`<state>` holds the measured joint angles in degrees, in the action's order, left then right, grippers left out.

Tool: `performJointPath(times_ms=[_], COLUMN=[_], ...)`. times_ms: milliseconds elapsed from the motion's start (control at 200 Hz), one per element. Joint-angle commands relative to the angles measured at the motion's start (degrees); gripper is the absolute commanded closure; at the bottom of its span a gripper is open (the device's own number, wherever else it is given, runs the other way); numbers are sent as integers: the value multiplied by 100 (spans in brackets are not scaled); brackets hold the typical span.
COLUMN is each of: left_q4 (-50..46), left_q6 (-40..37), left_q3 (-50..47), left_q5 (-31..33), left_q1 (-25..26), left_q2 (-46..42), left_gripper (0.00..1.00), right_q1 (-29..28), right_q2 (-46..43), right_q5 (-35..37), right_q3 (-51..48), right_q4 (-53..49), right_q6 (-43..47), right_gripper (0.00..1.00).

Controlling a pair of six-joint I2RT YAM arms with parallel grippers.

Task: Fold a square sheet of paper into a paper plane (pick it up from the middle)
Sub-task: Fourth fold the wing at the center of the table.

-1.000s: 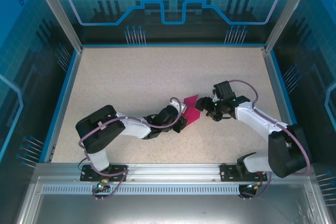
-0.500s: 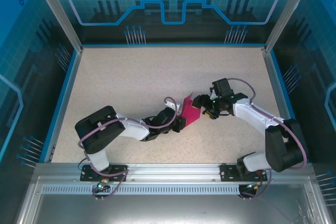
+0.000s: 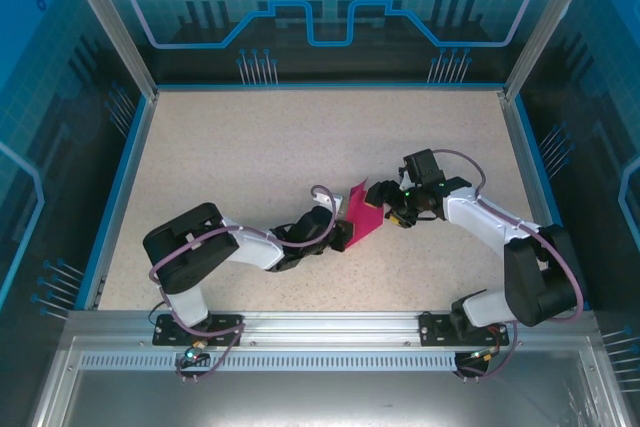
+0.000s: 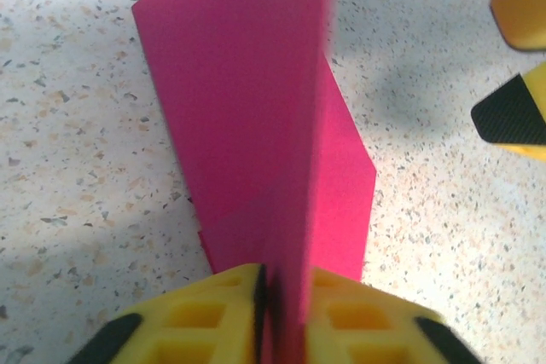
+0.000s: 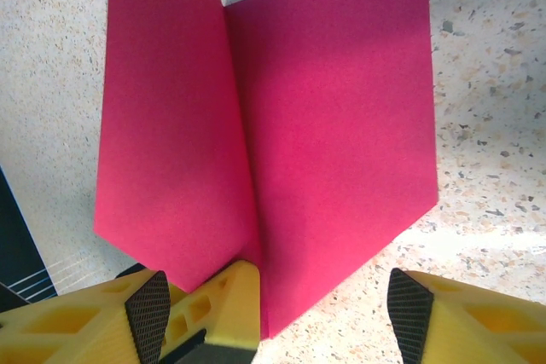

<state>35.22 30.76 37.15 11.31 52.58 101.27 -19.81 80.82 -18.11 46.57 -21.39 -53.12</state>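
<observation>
Top external shows us the table [image 3: 250,147], where the square sheet of paper [image 3: 362,212] lies half-folded near the middle, between the left arm [image 3: 250,242] and the right arm [image 3: 490,227]. We judge the sheet could slip or crease askew if the left arm drags it while the other side is unheld. Both arms reach low and inward, elbows bent: the left gripper [image 4: 281,296] pinches the raised centre crease, and the right gripper [image 5: 280,306] gapes at the opposite edge, gripping nothing.

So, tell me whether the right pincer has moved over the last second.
Yes. The right pincer has shifted slightly left, away from the table's right rim and toward the pink paper.
</observation>
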Motion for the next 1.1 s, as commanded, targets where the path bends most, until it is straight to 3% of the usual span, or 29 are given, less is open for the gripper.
performJointPath(times_ms=[0,240,425,580,875,1095], left_q4=[-225,-981,-886,-1149,-930,-729], left_q6=[-339,-1374,-1976,-2539,-2462,-2365], left_q3=[64,52,-160,-63,63,-1], left_q5=[231,320,-218,-290,-281,-549], left_q1=[46,-99,-374,-406,-382,-380], left_q2=[-231,-1037,-1158,-1006,-515,-462], left_gripper=[88,93,95,93,93,86], right_q1=[100,171,171,154,-37,-298], right_q2=[10,-290,-356,-247,72,822], right_q5=[-54,192,233,109,24,-235], right_q3=[68,246,207,84,-17,56], right_q4=[-81,-423,-451,-303,-23,416], right_q6=[-14,144,180,151,135,164], right_gripper=[28,28,28,31,51,66])
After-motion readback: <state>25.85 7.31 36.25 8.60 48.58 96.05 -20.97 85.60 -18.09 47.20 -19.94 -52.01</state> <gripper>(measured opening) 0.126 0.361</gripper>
